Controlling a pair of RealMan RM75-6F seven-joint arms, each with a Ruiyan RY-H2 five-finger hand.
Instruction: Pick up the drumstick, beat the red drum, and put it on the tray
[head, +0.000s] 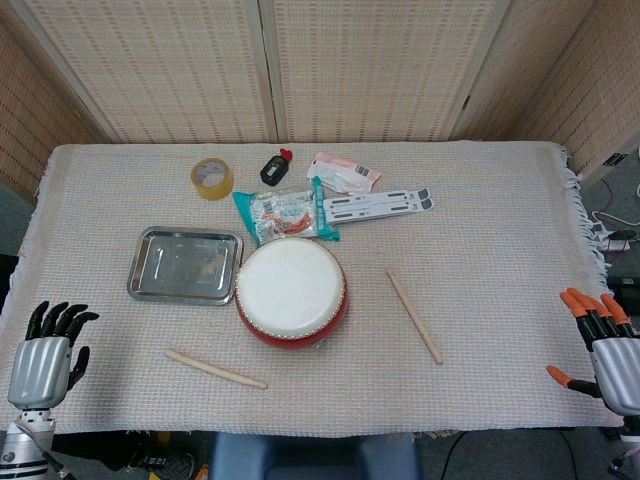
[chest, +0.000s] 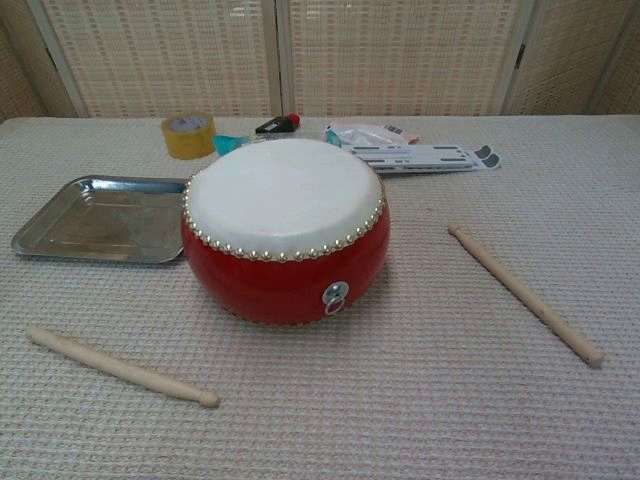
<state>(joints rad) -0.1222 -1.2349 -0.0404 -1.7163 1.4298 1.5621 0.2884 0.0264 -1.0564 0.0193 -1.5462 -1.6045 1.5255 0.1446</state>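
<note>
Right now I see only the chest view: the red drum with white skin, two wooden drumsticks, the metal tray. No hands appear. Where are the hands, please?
Observer: In the head view, the left hand hangs at the near left edge of the table, holding nothing, fingers apart.
Operator: And the right one?
Observer: The right hand, with orange fingertips, is at the near right edge, also holding nothing.
Operator: Which drumstick lies closer to it?
Observer: The wooden drumstick right of the red drum; that right drumstick lies apart from the drum.
Operator: Is the tray free?
Observer: The metal tray holds no object, as seen from above.
</note>
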